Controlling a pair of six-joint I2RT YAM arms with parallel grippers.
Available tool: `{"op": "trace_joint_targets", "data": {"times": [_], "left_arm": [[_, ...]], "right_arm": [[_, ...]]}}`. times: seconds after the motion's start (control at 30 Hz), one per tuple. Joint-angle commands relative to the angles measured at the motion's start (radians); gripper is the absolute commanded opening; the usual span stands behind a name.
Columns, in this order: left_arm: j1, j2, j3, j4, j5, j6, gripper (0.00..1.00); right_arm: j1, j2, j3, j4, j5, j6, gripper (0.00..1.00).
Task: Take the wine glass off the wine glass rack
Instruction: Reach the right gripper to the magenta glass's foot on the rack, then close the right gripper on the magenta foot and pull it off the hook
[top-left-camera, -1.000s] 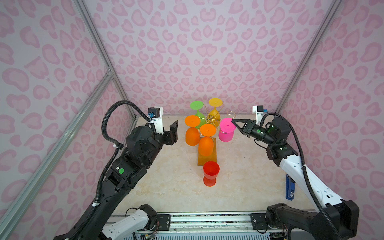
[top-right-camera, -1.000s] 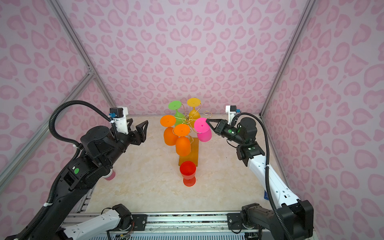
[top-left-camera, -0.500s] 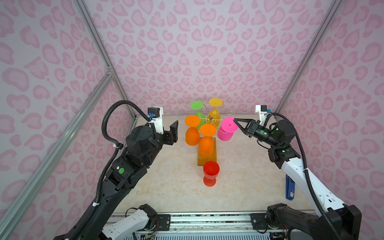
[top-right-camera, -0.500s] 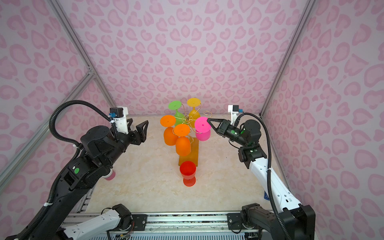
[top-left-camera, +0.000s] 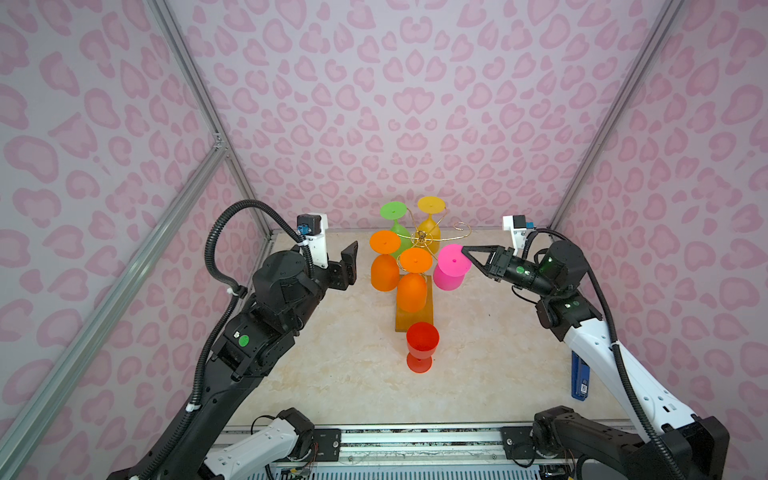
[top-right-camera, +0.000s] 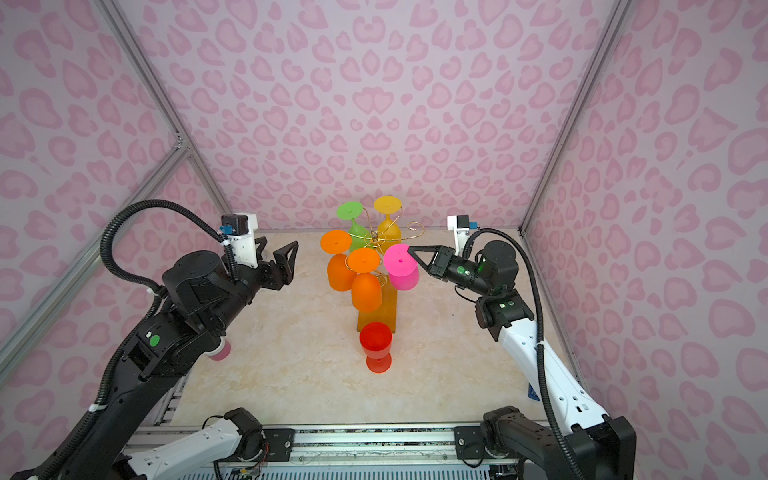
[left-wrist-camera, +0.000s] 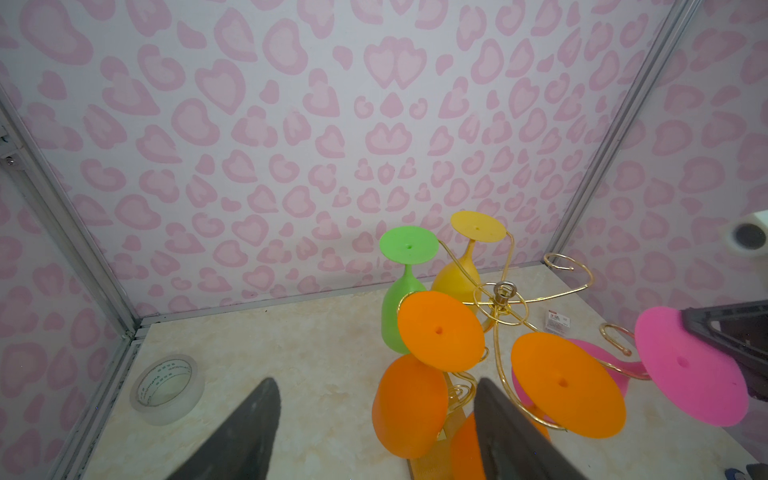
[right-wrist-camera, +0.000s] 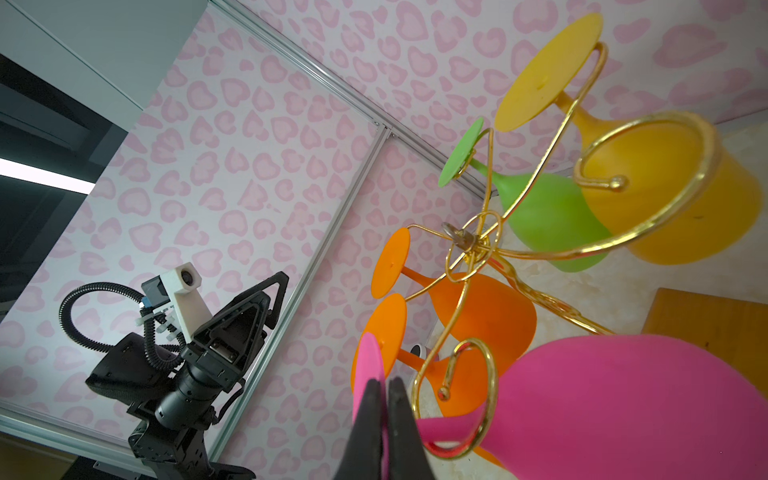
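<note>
Gold rack (top-left-camera: 422, 237), amber base (top-left-camera: 401, 322); orange glasses (top-left-camera: 384, 272), green glass (top-left-camera: 393, 210), yellow glass (top-left-camera: 431, 204), hot-pink glass (top-left-camera: 449, 272), red glass (top-left-camera: 422, 338) at the rack's 6 o'clock.

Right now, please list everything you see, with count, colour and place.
table: one, beige marble, underneath.
wine glass rack: one, gold wire on amber base, centre.
orange wine glasses: two, orange, hanging front-left.
green wine glass: one, green, hanging at back.
yellow wine glass: one, yellow, hanging at back.
pink wine glass: one, pink, hanging on right side.
red wine glass: one, red, upright before the base.
tape roll: one, whitish, near back-left corner.
blue object: one, blue, table's right edge.
left gripper: one, black, open, left of rack.
right gripper: one, black, shut on pink wine glass's foot.
</note>
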Motion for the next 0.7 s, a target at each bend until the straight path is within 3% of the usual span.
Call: {"op": "trace_joint_targets", "data": {"times": [0.0, 0.67], "left_arm": [[0.002, 0.006, -0.003, 0.025, 0.009, -0.005, 0.75], [0.005, 0.009, -0.003, 0.024, 0.029, -0.005, 0.75]], "right_arm": [[0.013, 0.011, 0.012, 0.000, 0.000, -0.023, 0.00], [0.031, 0.115, 0.103, 0.001, 0.055, -0.015, 0.00]]}}
